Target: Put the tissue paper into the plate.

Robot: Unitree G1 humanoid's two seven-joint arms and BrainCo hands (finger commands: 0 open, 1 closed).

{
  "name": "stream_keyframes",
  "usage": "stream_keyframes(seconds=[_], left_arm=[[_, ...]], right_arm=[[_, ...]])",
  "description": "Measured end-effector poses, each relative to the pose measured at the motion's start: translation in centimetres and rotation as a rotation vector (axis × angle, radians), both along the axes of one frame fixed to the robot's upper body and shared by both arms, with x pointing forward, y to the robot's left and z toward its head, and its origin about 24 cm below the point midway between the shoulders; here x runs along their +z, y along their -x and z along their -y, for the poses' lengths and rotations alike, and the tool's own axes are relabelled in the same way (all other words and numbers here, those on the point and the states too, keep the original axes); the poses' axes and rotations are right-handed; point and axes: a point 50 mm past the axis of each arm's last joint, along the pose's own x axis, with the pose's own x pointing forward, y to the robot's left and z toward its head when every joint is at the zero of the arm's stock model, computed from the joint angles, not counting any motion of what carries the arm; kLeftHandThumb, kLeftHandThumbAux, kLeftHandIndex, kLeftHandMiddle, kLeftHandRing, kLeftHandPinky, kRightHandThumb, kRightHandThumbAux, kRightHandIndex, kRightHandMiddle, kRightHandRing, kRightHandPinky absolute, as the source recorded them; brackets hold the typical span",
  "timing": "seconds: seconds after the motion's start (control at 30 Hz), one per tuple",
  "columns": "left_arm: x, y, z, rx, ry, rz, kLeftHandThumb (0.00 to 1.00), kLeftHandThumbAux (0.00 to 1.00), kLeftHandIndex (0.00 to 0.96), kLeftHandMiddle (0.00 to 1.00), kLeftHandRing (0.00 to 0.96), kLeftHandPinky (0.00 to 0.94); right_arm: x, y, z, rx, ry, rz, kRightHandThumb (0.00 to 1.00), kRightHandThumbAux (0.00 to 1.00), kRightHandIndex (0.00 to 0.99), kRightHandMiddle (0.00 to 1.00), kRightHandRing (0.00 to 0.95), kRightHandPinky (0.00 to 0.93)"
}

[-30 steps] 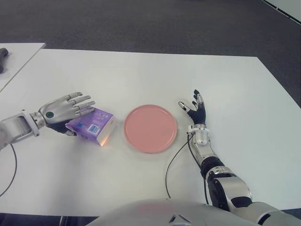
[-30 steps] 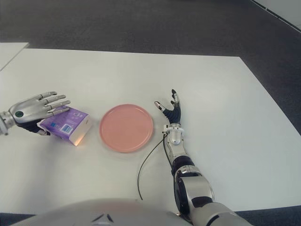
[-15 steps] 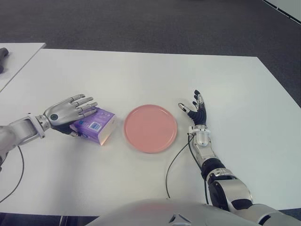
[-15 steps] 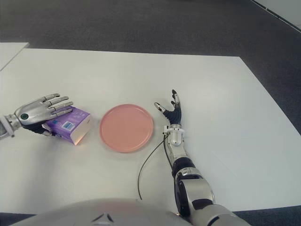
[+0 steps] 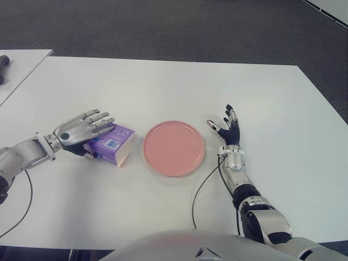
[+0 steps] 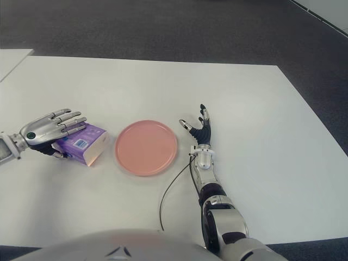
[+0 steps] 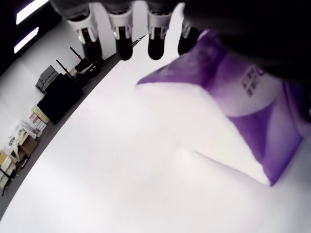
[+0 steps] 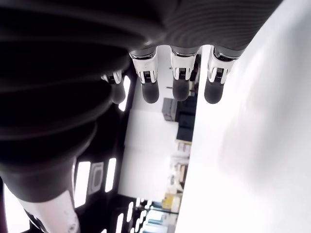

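The left hand (image 5: 81, 130) lies with fingers extended over the purple tissue paper (image 5: 113, 144), not clamped; the pack sits on the table (image 5: 163, 87) just left of the plate (image 5: 174, 148). Unclosed, it may slip. The right hand (image 5: 227, 129) shows open right of the plate.

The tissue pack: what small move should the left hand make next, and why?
Probably curl the left hand closed around the tissue pack. Its fingers lie spread over the pack without gripping it, and the pack sits on the table beside the empty pink plate.
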Motion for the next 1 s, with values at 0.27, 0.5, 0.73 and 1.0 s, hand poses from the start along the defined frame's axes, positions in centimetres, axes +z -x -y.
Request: stream_keyframes(seconds=[0.27,0.5,0.73,1.0], left_arm=[[-0.7,0.0,0.4,0.026,0.046,-0.009,0.484,0.271,0.0,0.0,0.0,0.0],[-1.3,0.1,0.5,0.053,0.079,-0.013,0.489,0.271,0.0,0.0,0.0,0.0],[-1.7,0.3,0.6,0.067,0.103,-0.021,0.489,0.289,0.0,0.0,0.0,0.0],[-2.4,0.4,0.8,0.052,0.161,-0.005,0.632,0.565,0.258,0.338,0.355,0.402]], right_arm=[[0.0,0.0,0.0,0.006,0.0,0.0,0.016,0.804,0.032,0.01,0.0,0.006],[0.0,0.1,-0.1,0.001,-0.006,0.002,0.044,0.786,0.026,0.003,0.0,0.008],[-0.1,0.1,-0.1,0.005,-0.014,-0.002,0.065,0.78,0.019,0.0,0.0,0.0],[-0.2,0.1,0.0,0.038,-0.018,-0.013,0.063,0.781,0.012,0.0,0.0,0.007]])
